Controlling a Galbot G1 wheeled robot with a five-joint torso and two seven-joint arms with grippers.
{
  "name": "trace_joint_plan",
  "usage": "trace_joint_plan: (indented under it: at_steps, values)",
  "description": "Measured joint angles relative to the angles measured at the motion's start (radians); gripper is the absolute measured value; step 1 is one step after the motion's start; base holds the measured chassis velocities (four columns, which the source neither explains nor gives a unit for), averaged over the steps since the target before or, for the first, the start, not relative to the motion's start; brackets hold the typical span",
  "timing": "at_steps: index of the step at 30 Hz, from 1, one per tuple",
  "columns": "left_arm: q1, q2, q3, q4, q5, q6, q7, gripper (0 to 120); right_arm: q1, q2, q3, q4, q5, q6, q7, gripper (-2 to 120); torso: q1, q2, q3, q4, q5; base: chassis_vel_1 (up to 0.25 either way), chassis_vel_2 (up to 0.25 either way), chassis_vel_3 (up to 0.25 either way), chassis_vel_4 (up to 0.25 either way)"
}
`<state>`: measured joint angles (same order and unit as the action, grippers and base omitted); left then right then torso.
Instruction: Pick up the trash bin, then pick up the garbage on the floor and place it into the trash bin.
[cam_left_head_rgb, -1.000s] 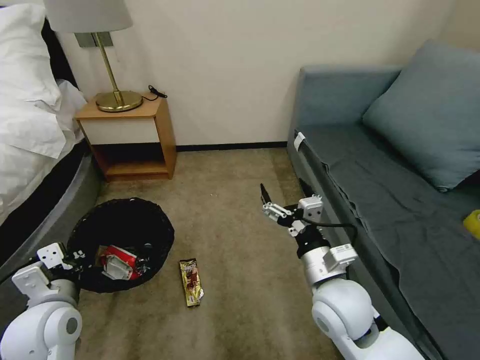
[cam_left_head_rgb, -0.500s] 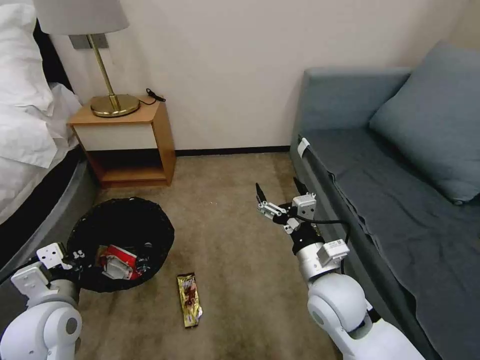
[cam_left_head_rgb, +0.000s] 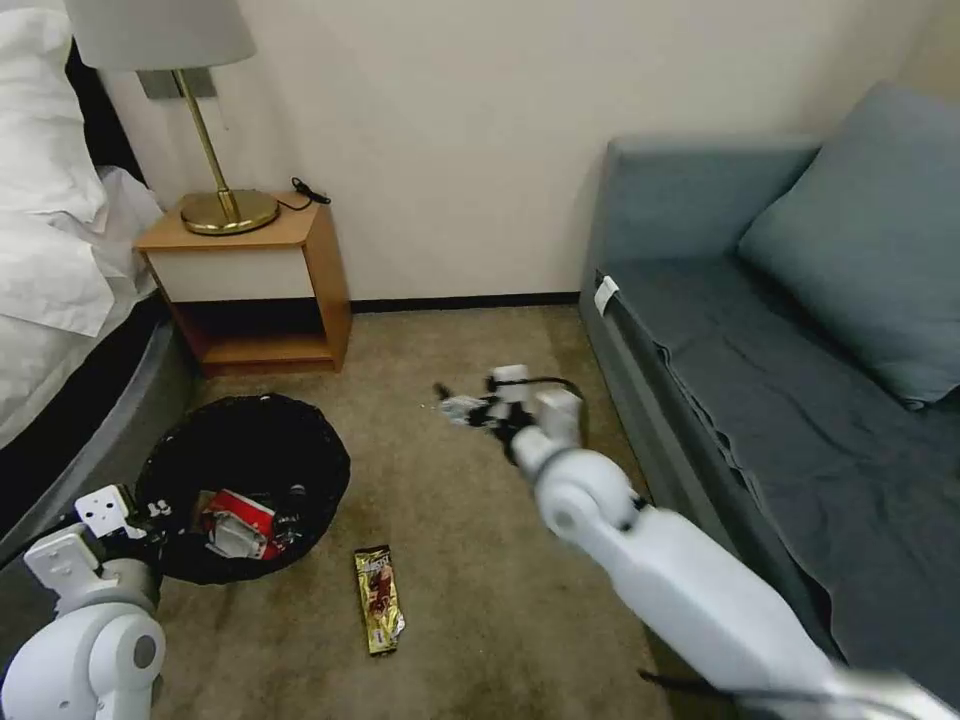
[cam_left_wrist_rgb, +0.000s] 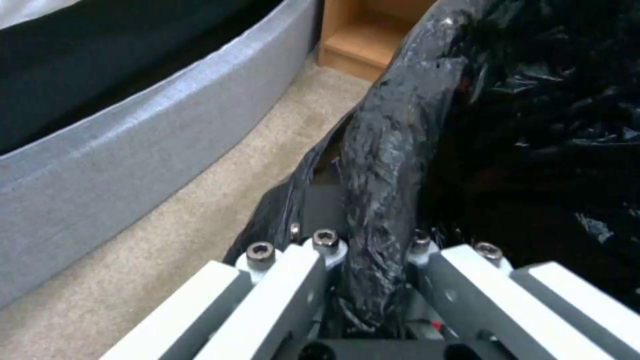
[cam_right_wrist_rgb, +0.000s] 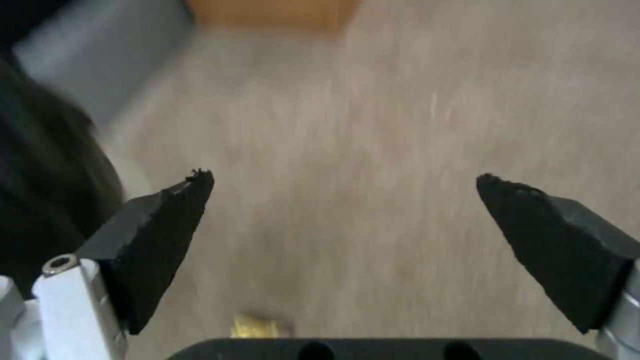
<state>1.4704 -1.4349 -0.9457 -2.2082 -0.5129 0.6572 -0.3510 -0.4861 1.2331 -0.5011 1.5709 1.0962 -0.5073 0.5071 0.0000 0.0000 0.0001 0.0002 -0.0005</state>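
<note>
— Head view first: where is the trash bin (cam_left_head_rgb: 245, 480)?

— On the floor (cam_left_head_rgb: 470, 560) at the lower left, close beside the grey bed base (cam_left_head_rgb: 90, 440) and a little in front of the wooden nightstand (cam_left_head_rgb: 255, 285). Its black bag liner covers the rim, and a red-and-white crumpled packet (cam_left_head_rgb: 237, 525) lies inside it.

— And the left gripper (cam_left_head_rgb: 150, 520)?

— At the near edge of the bin. In the left wrist view the left gripper (cam_left_wrist_rgb: 370, 255) is clamped on a bunched fold of the black liner at the rim, one finger (cam_left_wrist_rgb: 300, 280) on the outside and the other inside the bin.

— What litter is on the carpet?

— A dark brown-yellow snack wrapper (cam_left_head_rgb: 380, 598) lies flat, just beside the bin on its right and nearer the robot. It touches neither the bin nor a gripper.

— Where is the right gripper (cam_left_head_rgb: 450, 405)?

— Reached out over bare carpet in the middle of the room, between the bin and the blue-grey sofa (cam_left_head_rgb: 800, 380), and farther from the robot than the wrapper. That arm is smeared with motion blur in the head view.

— Is it holding anything?

— No. In the right wrist view the two black fingertips (cam_right_wrist_rgb: 167, 220) stand wide apart with only carpet between them. A small gold bit of the wrapper shows at the edge of that view, near the gripper's body, well clear of the tips.

— Anything else around?

— A brass lamp (cam_left_head_rgb: 215, 200) stands on the nightstand, and a blue cushion (cam_left_head_rgb: 860, 240) leans on the sofa.
</note>
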Motion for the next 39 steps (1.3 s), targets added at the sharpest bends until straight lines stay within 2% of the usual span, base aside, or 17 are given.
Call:
trace_joint_plan:
  at_steps: [1, 4, 6, 10, 14, 27, 39]
  values:
    - [0.000, 0.000, 0.000, 0.000, 0.000, 0.000, 0.000, 2, 0.000, 0.000, 0.000, 0.000, 0.000, 0.000, 0.000, 100, 0.000, 0.000, 0.000, 0.0000, 0.0000, 0.000, 0.000, 0.000, 0.000]
    - [0.004, -0.004, -0.005, -0.002, 0.002, -0.002, 0.000, 2, 0.048, 0.057, -0.129, -0.140, 0.025, -0.016, -0.003, 100, 0.000, 0.000, 0.000, -0.0004, 0.0002, 0.000, 0.000, 0.000, 0.000]
    - [0.005, -0.007, -0.006, -0.002, 0.004, -0.003, 0.000, 2, 0.056, 0.075, -0.166, -0.175, 0.026, -0.016, -0.008, 100, 0.000, 0.000, 0.000, 0.0000, 0.0000, 0.000, 0.000, 0.000, 0.000]
    - [0.009, -0.019, -0.007, -0.004, 0.013, -0.007, 0.000, 2, 0.052, 0.134, -0.283, -0.290, -0.016, -0.001, -0.043, 100, 0.000, 0.000, 0.000, -0.0001, 0.0003, 0.000, 0.000, 0.000, 0.000]
    - [0.015, -0.028, -0.006, -0.010, 0.020, -0.009, 0.001, 2, 0.035, 0.169, -0.343, -0.360, -0.047, 0.015, -0.066, 100, 0.000, 0.000, 0.000, -0.0003, 0.0002, 0.000, 0.000, 0.000, 0.000]
    - [0.038, -0.044, -0.020, -0.037, 0.027, -0.015, 0.002, 2, -0.006, 0.241, -0.435, -0.450, -0.093, 0.032, -0.115, 100, 0.000, 0.000, 0.000, -0.0002, 0.0003, 0.000, 0.000, 0.000, 0.000]
    - [0.031, -0.047, -0.013, -0.019, 0.031, -0.023, 0.004, 2, -0.033, 0.253, -0.474, -0.475, -0.126, 0.051, -0.121, 100, 0.000, 0.000, 0.000, -0.0002, 0.0004, 0.000, 0.000, 0.000, 0.000]
